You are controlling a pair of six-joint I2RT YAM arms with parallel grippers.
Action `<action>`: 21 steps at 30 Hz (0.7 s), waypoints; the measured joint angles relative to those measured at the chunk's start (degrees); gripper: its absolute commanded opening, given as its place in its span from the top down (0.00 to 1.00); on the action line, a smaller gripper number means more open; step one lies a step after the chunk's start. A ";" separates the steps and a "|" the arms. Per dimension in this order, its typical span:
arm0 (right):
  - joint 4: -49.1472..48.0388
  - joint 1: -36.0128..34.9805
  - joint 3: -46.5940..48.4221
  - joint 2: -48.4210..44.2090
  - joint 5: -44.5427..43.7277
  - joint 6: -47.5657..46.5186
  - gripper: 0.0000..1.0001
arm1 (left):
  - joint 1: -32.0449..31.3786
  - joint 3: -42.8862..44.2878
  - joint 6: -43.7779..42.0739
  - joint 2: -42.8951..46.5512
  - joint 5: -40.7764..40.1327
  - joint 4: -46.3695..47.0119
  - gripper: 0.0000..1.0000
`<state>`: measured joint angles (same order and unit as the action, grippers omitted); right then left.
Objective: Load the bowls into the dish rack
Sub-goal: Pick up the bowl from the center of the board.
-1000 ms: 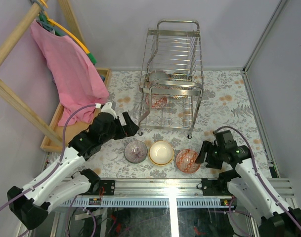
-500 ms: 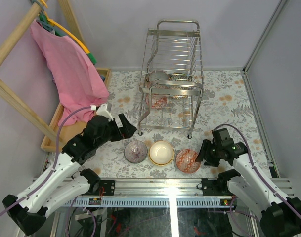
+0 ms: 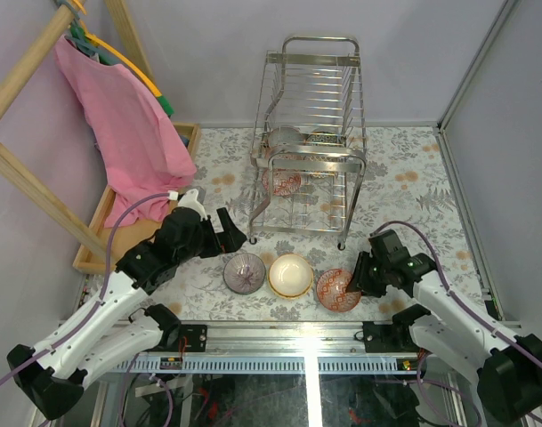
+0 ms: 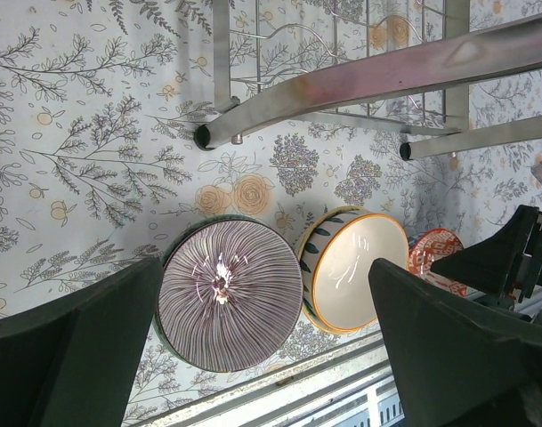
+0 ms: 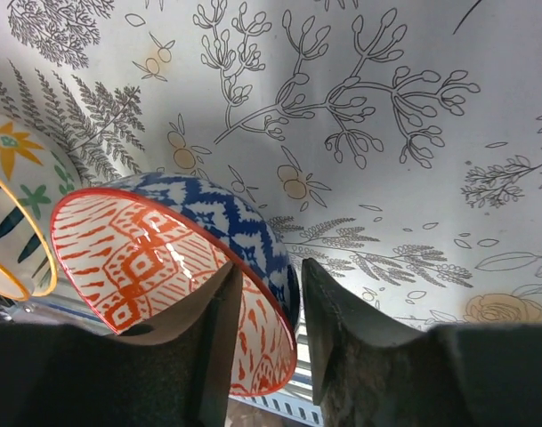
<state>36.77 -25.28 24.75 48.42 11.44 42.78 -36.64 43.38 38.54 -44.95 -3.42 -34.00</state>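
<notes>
right gripper [image 3: 355, 276]: low over the near edge of the table [image 3: 404, 187], at 3 o'clock of the red-patterned bowl [image 3: 336, 289]. One finger [image 5: 213, 347] sits inside the rim and the other outside, by the blue outer wall. The fingers stand narrowly either side of the wall, and I cannot tell whether they press it.
red-patterned bowl: rightmost of three in a row along the near edge, mouth up, orange-red diamonds inside.
cream bowl [image 3: 290, 275]: middle of the row, just beside the red-patterned bowl at its 9 o'clock, with an orange rim and dark leaf strokes outside.
striped bowl [image 3: 245, 272]: leftmost, just beside the cream bowl at its 9 o'clock, with fine purple-grey lines fanning from the centre.
left gripper [image 3: 233, 229]: above the table at 11 o'clock of the striped bowl, fingers spread wide, gripping nothing.
dish rack [image 3: 308, 133]: chrome wire, two tiers, standing at 12 o'clock of the row, its near legs just beyond the bowls.
racked red bowl [image 3: 282, 182]: inside the rack, front left, seen through the wires.
pale bowls [image 3: 286, 138]: two, farther back in the rack, tier unclear.
wooden tray [image 3: 93, 253]: on the table's left side, at 9 o'clock.
pink cloth [image 3: 119, 124]: at 10 o'clock, hanging from a wooden frame [image 3: 21, 169] over the tray.
</notes>
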 measured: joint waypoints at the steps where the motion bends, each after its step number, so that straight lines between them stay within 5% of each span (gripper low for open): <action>1: -0.37 -0.26 -0.04 0.50 -0.02 0.20 0.70 | -0.07 0.02 0.00 0.02 0.00 0.00 0.00; 10: -1.57 -1.62 -0.57 1.60 -1.16 1.14 0.99 | -0.09 0.02 0.04 0.02 -0.04 -0.02 0.00; 21: 3.13 -1.68 0.94 -2.62 -4.11 1.18 1.00 | -0.13 0.02 0.24 0.15 -0.04 -0.02 0.00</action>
<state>39.90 -26.96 25.69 45.80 7.33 43.97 -36.77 43.40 38.79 -44.80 -3.46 -34.02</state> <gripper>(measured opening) 0.053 0.996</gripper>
